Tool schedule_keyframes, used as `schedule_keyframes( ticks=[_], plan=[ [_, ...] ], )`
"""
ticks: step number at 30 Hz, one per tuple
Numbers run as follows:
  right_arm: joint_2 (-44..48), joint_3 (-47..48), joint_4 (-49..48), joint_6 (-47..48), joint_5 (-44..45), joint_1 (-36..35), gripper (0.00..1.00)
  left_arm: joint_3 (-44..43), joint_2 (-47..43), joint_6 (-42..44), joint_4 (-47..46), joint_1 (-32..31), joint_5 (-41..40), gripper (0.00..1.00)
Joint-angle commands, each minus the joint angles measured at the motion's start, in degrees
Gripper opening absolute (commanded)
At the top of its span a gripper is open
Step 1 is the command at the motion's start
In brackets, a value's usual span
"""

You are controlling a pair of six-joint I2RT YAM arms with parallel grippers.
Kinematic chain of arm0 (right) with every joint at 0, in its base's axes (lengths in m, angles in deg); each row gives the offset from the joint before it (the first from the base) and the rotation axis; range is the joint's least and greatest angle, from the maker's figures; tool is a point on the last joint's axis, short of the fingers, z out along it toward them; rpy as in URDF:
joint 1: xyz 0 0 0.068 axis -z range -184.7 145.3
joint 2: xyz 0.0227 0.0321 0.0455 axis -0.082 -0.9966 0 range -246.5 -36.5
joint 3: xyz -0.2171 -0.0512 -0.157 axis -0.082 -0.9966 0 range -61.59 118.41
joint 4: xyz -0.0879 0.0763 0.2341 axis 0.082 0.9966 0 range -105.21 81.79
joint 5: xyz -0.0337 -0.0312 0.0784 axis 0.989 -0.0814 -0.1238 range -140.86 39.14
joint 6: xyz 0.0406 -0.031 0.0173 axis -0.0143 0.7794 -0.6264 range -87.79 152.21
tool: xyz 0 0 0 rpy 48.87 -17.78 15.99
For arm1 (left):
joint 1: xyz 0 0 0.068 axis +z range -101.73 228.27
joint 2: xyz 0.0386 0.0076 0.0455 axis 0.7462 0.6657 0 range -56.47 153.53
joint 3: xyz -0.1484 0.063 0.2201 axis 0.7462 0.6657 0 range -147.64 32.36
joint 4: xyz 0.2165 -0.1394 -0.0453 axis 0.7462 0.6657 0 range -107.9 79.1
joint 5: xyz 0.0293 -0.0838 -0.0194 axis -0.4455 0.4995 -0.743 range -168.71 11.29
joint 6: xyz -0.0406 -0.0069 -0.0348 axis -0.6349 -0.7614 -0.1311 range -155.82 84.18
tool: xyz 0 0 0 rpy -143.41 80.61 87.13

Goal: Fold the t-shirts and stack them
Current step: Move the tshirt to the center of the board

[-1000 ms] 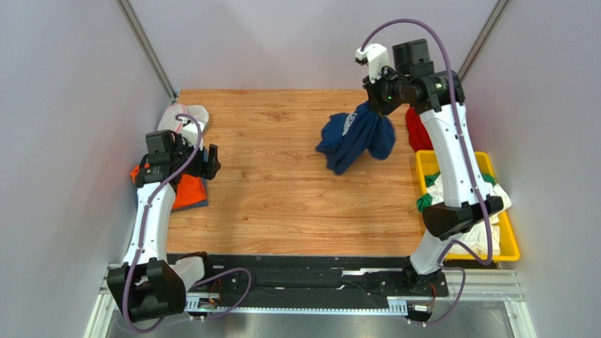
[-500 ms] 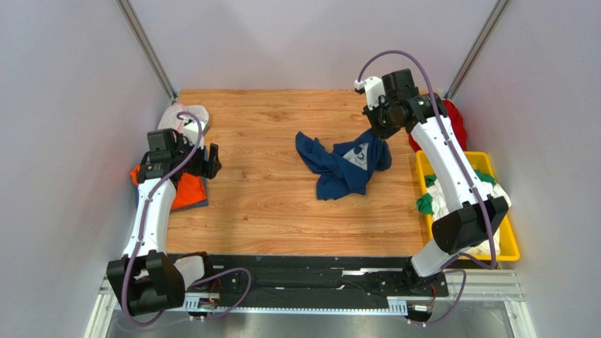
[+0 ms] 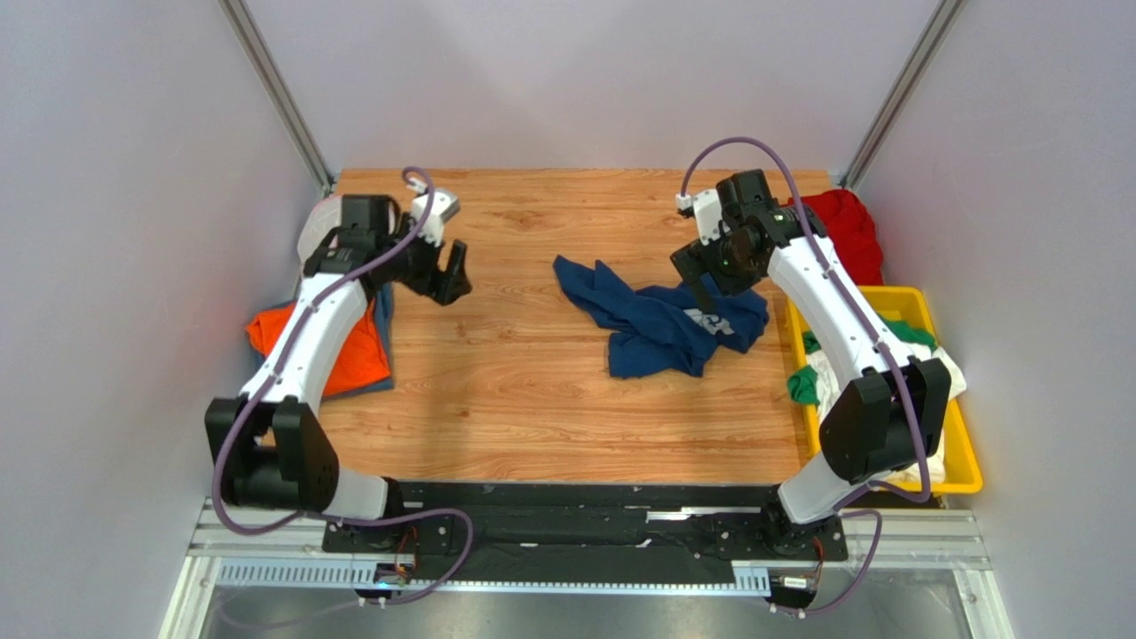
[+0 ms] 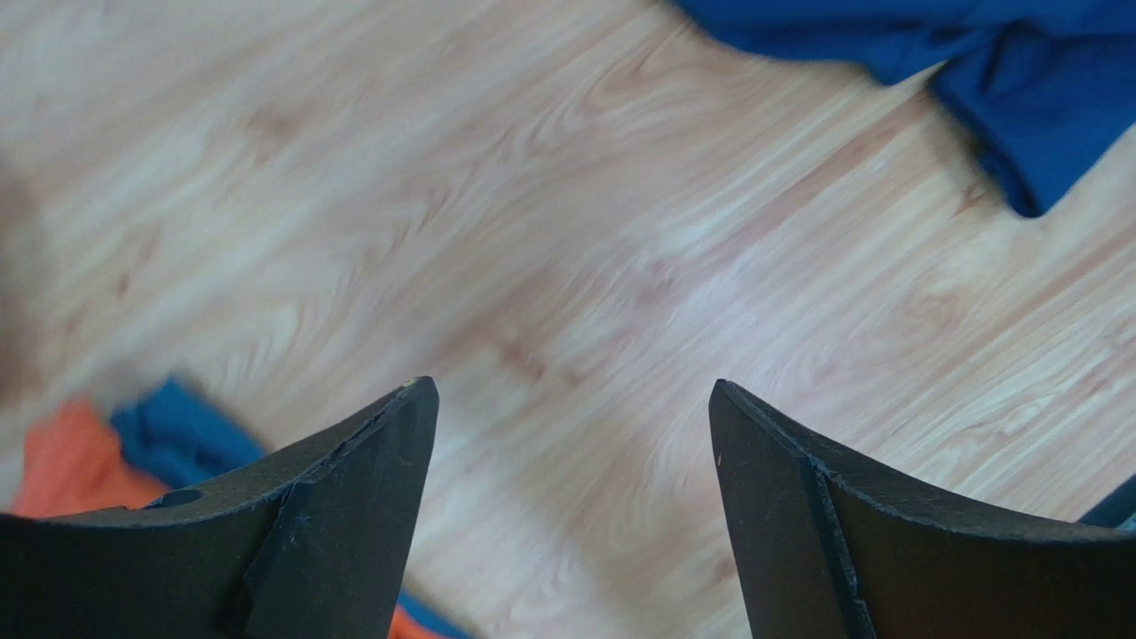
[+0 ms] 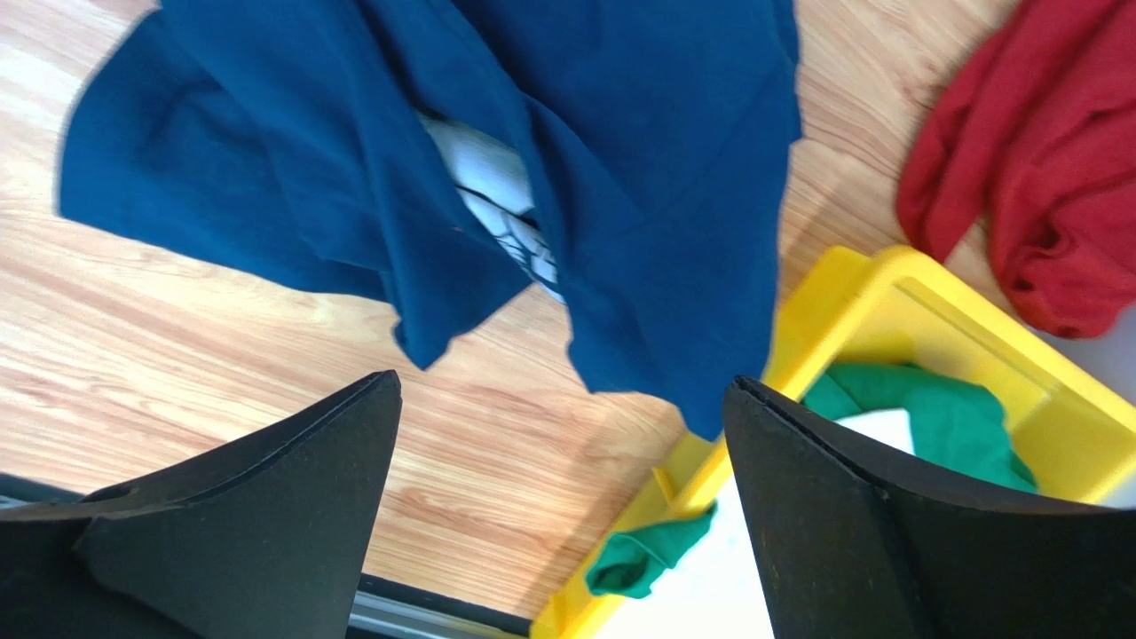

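Note:
A crumpled navy t-shirt (image 3: 660,320) with a pale print (image 3: 703,321) lies on the table, right of centre. My right gripper (image 3: 703,270) hovers well above its far right part, open and holding nothing. In the right wrist view the navy t-shirt (image 5: 640,133) spreads beyond the open right gripper (image 5: 560,386). My left gripper (image 3: 451,274) hangs open over bare wood at the far left, apart from the cloth. Between the tips of the left gripper (image 4: 574,389) only wood shows, and the navy t-shirt (image 4: 1014,80) sits at the top right. A folded orange t-shirt (image 3: 340,353) lies at the left edge.
A yellow bin (image 3: 963,459) at the right edge holds a green t-shirt (image 3: 804,386) and white cloth (image 3: 920,439). A red t-shirt (image 3: 840,226) is heaped behind the bin. Blue cloth (image 3: 384,320) shows under the orange one. A white pouch (image 3: 320,229) lies at the far left corner.
My right gripper came down with the navy t-shirt, opened and let it go onto the table. My left arm swung away from the orange t-shirt, farther and to the right.

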Motion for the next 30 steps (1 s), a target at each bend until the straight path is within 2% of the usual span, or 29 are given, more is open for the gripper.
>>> schedule_keyframes(
  ticks=[1, 7, 11, 16, 18, 21, 28, 30],
  plan=[
    [2.3, -1.1, -2.5, -2.2, -6.9, -0.5, 0.96, -12.5, 8.9, -0.8, 0.3, -8.6, 1.6, 0.84],
    [3.4, -7.0, -1.8, -0.9, -8.0, -2.0, 0.95, -36.3, 27.2, -1.7, 6.5, -16.4, -0.2, 0.80],
    [5.6, -11.2, -2.5, 0.0, -7.4, -2.0, 0.95, -47.4, 40.0, -0.4, 9.2, -19.8, -2.3, 0.78],
    [7.4, -16.3, -4.4, -0.1, -6.3, -2.1, 0.94, -61.5, 50.9, -0.6, 12.3, -21.7, 0.0, 0.76],
    [8.0, -17.3, -4.7, -0.4, -5.9, -2.1, 0.94, -65.0, 55.3, -0.9, 13.4, -22.4, 2.0, 0.78],
    [8.6, -19.4, -6.1, -1.4, -5.0, -2.1, 0.94, -68.1, 58.7, 0.1, 13.9, -23.6, 3.6, 0.87],
    [8.6, -22.2, -8.4, -2.8, -4.7, -2.1, 0.94, -70.0, 62.0, 3.3, 12.8, -26.9, 2.8, 0.90],
    [8.5, -22.6, -8.6, -3.1, -4.6, -2.1, 0.94, -70.7, 62.7, 4.0, 12.7, -27.4, 2.7, 0.94]
  ],
)
